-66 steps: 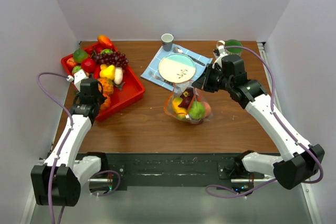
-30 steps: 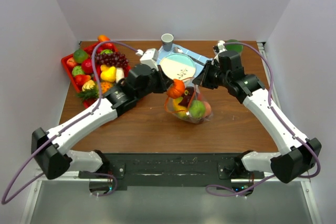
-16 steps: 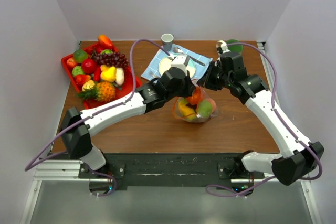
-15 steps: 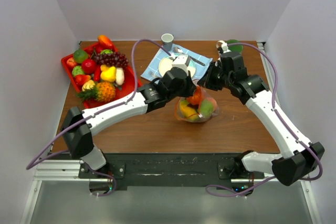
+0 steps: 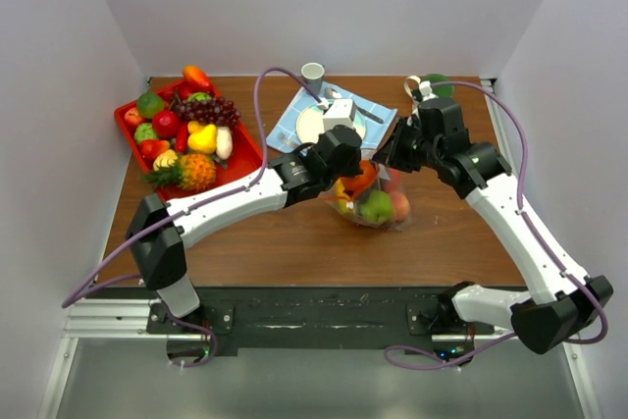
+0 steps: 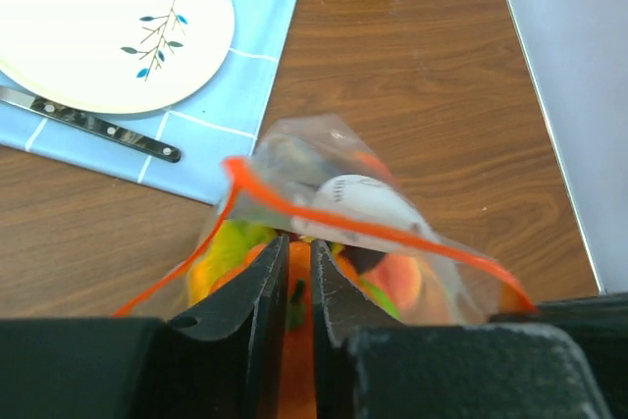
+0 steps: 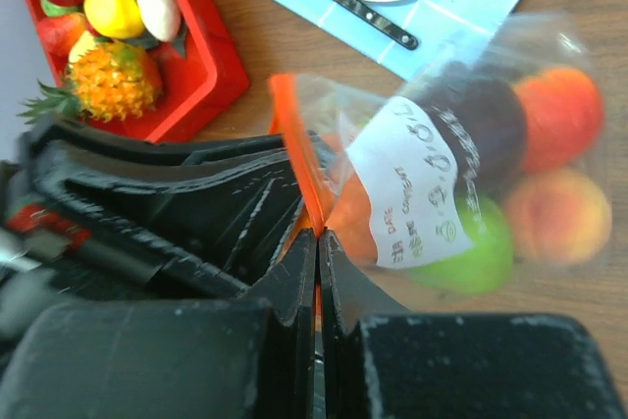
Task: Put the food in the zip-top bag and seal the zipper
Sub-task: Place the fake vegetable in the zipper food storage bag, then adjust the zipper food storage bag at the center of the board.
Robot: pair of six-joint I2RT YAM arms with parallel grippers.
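Note:
The clear zip-top bag lies mid-table with a green apple, a peach and yellow pieces inside. My right gripper is shut on the bag's orange-red zipper and holds the mouth up; in the right wrist view the right gripper pinches the strip beside the white label. My left gripper is starting to open on an orange fruit with a green stem, right at the bag's mouth. More food sits on the red tray.
The red tray at the back left holds grapes, a pineapple and other fruit. A plate with cutlery lies on a blue napkin behind the bag. A small cup and a green cup stand at the back.
My left arm swung from the tray across to the bag with the orange fruit and has pushed it to the mouth. The bag and right gripper shifted slightly right.

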